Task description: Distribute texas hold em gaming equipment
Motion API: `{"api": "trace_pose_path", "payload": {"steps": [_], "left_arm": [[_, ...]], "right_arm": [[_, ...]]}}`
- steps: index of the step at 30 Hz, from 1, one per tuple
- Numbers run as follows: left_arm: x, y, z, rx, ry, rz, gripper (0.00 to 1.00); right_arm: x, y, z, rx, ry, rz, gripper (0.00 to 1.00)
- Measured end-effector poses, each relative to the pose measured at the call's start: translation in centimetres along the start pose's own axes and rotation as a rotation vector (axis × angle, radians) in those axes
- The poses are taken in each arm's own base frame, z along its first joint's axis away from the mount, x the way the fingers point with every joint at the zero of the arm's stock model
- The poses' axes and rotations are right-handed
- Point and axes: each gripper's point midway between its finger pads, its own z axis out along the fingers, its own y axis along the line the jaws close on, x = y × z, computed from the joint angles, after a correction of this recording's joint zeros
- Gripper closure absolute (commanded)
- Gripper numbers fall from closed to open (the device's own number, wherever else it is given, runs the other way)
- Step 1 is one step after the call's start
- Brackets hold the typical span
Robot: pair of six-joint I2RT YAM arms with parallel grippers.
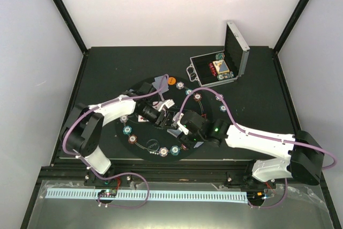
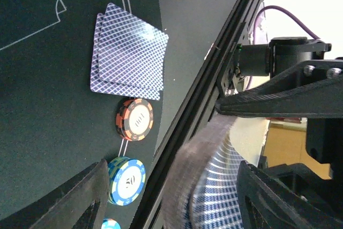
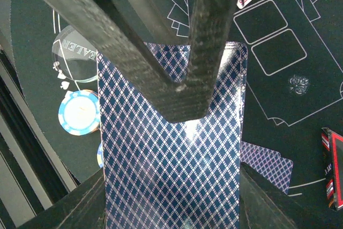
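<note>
slotted rail (image 1: pixel 144 194) fronts a white-walled dark table (image 1: pixel 107 68); chips (image 1: pixel 174 151) ring round mat (image 1: pixel 140 146).

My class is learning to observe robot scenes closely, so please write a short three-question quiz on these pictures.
1. True or false: the silver case has its lid open.
2. In the left wrist view, how many face-down cards lie near the orange chip? A one, B two, C four.
3. Fill in: the right gripper holds a ___ of cards.
Key: 1 true; 2 B; 3 deck.
</note>
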Motion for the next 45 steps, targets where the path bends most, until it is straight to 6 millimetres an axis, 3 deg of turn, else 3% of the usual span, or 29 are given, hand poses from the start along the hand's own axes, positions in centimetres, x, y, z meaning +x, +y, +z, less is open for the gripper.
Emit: {"api": "trace_pose_path", "payload": {"steps": [7,18,32,39,45], "left_arm": [[0.5,1.2,0.9,-0.006,0.038,-0.029,0.46],[0.1,1.3,-0.1,0.001,0.024,-0.021,0.63],[0.0,0.9,-0.8,0.044,0.011,-0.031,0.98],[-0.3,1.0,-1.6,0.052,-0.009,-0.044,0.99],[-1.0,1.1,-3.4,0.004,-0.071,-0.021,0.98]], "right_arm": [[0.1,0.0,0.0,-0.002,0.002,-0.001,0.44],[0.4,0.0,0.1,0.000,0.013,-0.001,0.44],[0.8,-0.1,0.2,0.002,0.024,-0.001,0.45],[1.0,-0.2,0.2,0.011,0.027,0.000,0.45],[0.9,-0.5,0.2,0.025,0.022,0.022,0.45]]}}
